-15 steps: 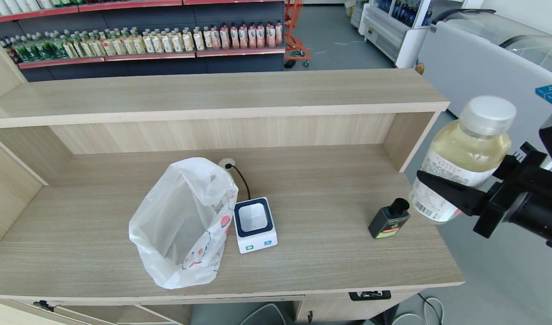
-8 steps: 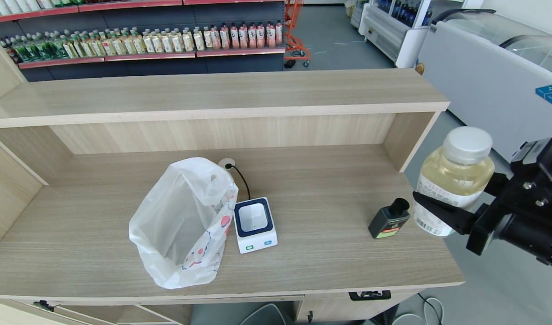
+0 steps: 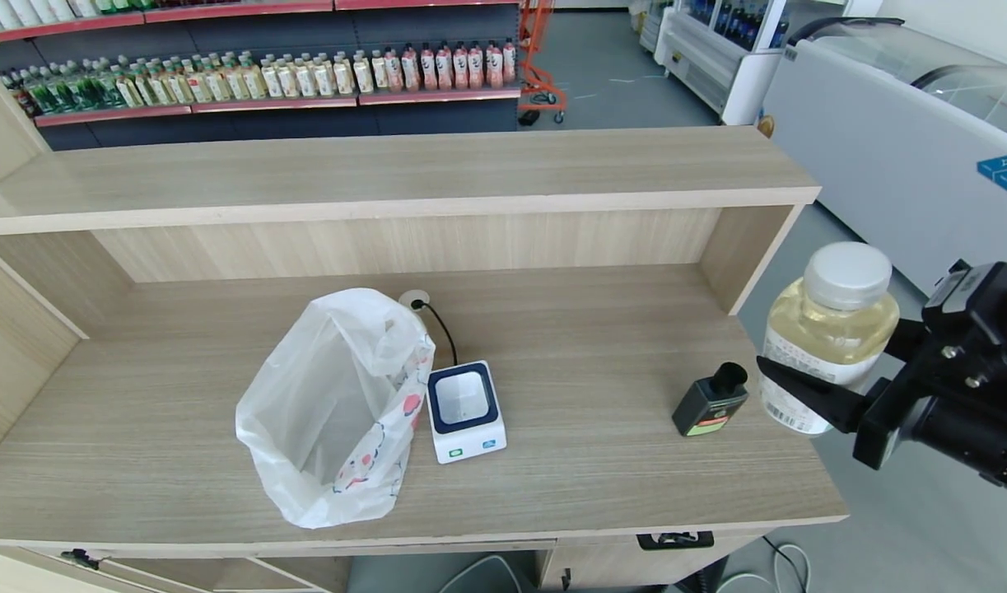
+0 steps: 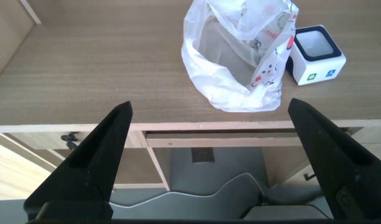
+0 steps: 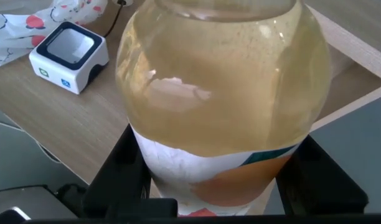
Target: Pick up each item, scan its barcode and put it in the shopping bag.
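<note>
My right gripper (image 3: pixel 832 383) is shut on a bottle of pale yellow drink (image 3: pixel 828 336) with a white cap, held upright just off the counter's right end. From the right wrist the bottle (image 5: pixel 218 106) looms close between the fingers (image 5: pixel 119 171). A small dark bottle (image 3: pixel 710 400) with a black cap stands on the counter just left of the held one. The white barcode scanner (image 3: pixel 464 410) sits mid-counter, with the white shopping bag (image 3: pixel 338 408) open beside it on its left. My left gripper (image 4: pixel 209 162) stands open, above the counter's front edge, with the bag (image 4: pixel 240 53) beyond it.
A raised wooden shelf (image 3: pixel 388 177) runs along the counter's back, with side panels at both ends. The scanner's black cable (image 3: pixel 439 325) leads to a hole at the back. Bare counter (image 3: pixel 585 379) lies between scanner and small bottle. A white freezer (image 3: pixel 898 123) stands at the right.
My right gripper has come down with the yellow bottle and drawn slightly closer to the counter's right end. The small bottle, scanner and bag have not moved.
</note>
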{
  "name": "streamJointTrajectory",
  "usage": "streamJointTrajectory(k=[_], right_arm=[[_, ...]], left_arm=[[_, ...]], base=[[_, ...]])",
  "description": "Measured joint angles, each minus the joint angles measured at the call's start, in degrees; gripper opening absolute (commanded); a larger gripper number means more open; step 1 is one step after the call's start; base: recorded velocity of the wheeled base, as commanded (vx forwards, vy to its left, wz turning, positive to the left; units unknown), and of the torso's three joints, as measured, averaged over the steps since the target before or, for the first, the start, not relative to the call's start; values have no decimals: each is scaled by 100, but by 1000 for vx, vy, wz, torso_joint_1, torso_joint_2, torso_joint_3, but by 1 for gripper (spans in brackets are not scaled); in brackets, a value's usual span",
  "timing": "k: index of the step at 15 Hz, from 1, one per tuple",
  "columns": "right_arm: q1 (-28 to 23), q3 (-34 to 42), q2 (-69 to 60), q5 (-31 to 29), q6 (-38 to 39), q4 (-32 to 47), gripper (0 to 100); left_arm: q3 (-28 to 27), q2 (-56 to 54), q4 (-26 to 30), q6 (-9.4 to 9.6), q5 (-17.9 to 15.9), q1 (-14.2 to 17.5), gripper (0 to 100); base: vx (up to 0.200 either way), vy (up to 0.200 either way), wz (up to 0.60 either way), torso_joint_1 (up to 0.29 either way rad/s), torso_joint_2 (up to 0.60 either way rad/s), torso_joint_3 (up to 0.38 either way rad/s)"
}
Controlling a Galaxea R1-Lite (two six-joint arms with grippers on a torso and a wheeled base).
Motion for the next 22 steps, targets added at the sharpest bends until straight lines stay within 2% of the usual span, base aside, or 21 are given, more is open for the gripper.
streamJointTrajectory(k=[6, 10, 17, 19, 22], right_arm=[[-6, -204, 266, 20, -63, -74, 0], [0, -567, 1106, 280, -91, -1109, 0], [-55, -1102, 3046, 1766, -324, -2879, 0], [-196, -1122, 3523, 2426, -652, -3387, 0], [-452, -1133, 4080, 2916, -841, -3743, 0]], left_arm=[[0, 0, -2, 0, 0, 0, 100], [-2, 0, -2, 5, 0, 0, 100], [-5, 0, -2, 11, -2, 0, 100], [-5, 0, -2, 10, 0, -7, 100], [-5, 0, -2, 10, -2, 0, 100]], base=[[0, 200, 0, 3, 1, 0], [0, 200, 0, 2, 2, -1], [0, 0, 0, 0, 0, 0], [0, 0, 0, 0, 0, 0], [0, 0, 0, 0, 0, 0]])
